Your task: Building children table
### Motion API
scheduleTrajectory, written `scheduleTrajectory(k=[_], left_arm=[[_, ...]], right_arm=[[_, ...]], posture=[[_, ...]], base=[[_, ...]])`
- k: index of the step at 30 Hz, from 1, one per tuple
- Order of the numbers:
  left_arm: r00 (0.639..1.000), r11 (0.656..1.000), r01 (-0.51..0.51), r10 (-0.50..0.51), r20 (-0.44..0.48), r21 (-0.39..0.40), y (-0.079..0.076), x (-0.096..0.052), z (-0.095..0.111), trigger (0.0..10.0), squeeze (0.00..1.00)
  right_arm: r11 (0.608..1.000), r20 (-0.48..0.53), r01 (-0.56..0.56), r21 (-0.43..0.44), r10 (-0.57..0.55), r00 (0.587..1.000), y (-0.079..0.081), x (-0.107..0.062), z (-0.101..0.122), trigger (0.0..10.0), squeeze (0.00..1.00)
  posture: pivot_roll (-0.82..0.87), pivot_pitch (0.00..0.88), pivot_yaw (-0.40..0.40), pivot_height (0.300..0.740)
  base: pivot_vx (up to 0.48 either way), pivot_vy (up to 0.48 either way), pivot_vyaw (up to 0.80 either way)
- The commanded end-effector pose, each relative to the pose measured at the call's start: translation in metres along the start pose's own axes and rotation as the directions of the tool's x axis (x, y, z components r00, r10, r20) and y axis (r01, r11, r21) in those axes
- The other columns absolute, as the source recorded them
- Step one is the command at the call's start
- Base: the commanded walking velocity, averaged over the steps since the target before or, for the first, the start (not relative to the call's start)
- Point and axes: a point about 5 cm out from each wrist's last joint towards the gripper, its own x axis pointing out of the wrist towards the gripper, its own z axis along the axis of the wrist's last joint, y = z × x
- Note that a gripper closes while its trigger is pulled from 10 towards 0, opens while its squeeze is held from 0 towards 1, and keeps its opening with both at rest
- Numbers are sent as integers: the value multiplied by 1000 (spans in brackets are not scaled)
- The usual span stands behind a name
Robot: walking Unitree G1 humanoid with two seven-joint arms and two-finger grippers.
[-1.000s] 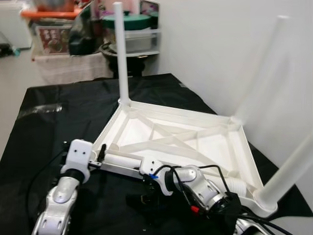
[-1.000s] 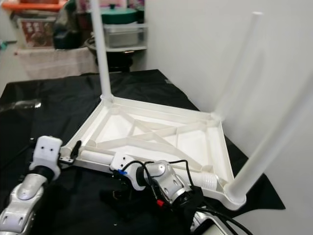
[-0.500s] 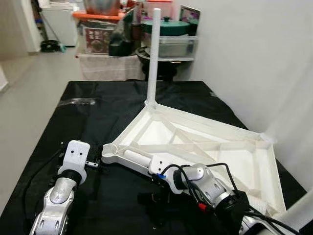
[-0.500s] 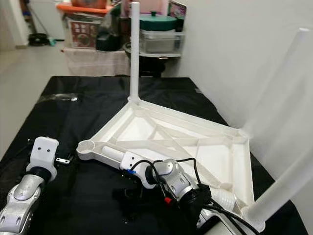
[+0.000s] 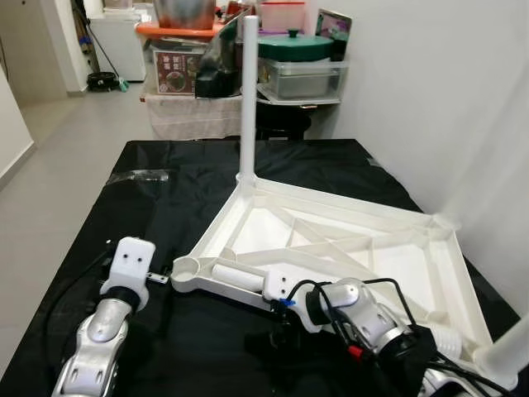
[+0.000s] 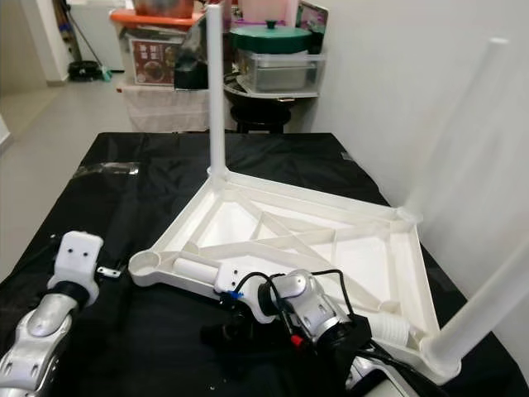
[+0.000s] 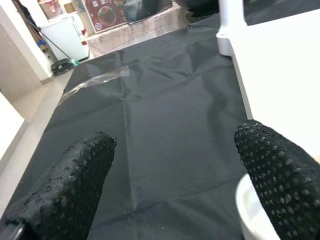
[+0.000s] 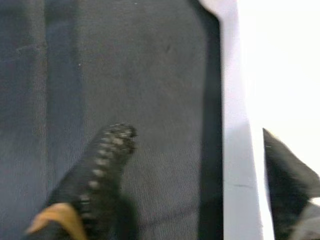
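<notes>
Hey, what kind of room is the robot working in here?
Probably a lived-in home, perhaps a storage corner: a black-covered work surface holds an upturned white table, with a green-lidded pot and stacked boxes behind.

White plastic upturned children's tabletop [image 6: 355, 248]: one.
White plastic table legs standing in corner sockets: three – far one [image 6: 216, 91], right one [image 6: 453, 124], near-right one [image 6: 488, 306].
Empty round corner socket [image 6: 145, 263]: one.
Black cloth sheet [image 6: 124, 198]: one.
Silver robot arms: two – left arm [image 5: 99, 331], right arm [image 5: 364, 310].
Green pot lid [image 6: 264, 35]: one.
</notes>
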Motion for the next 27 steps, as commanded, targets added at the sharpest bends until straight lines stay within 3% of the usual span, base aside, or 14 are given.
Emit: scheduleTrajectory(k=[1,9,12,13,14,23,27], left_arm=[[1000,1000,8,-7,-20,12,0,-1,-4,10000,0],[1000,1000,17,-17,-25,16,-1,0,-4,10000,0],[1000,1000,18,-18,-25,17,-2,0,-4,10000,0],[999,1000,21,-21,-25,17,-2,0,-5,10000,0],[999,1000,22,-21,-26,17,-2,0,-5,10000,0],[999,999,28,-27,-29,18,-3,1,-5,10000,0],[999,999,38,-37,-32,20,-6,1,-6,10000,0]], right_arm=[[989,-11,-146,-1,146,989,18,7,-7,0,0],[952,-93,-267,-149,255,962,30,-8,-20,0,0],[946,-108,-277,-165,262,959,31,-10,-21,0,0],[926,-202,-286,-245,240,950,30,-14,-30,0,0],[920,-223,-289,-263,233,947,30,-15,-32,0,0],[893,-277,-300,-335,211,937,29,-24,-39,0,0],[862,-299,-330,-386,221,928,37,-26,-44,0,0]], posture=[[107,0,-54,740],[104,0,-49,740],[104,0,-49,740],[103,0,-47,740],[103,0,-47,740],[101,0,-46,740],[93,0,-39,740]], base=[[0,0,0],[0,0,0],[0,0,0],[0,0,0],[0,0,0],[0,0,0],[0,0,0]])
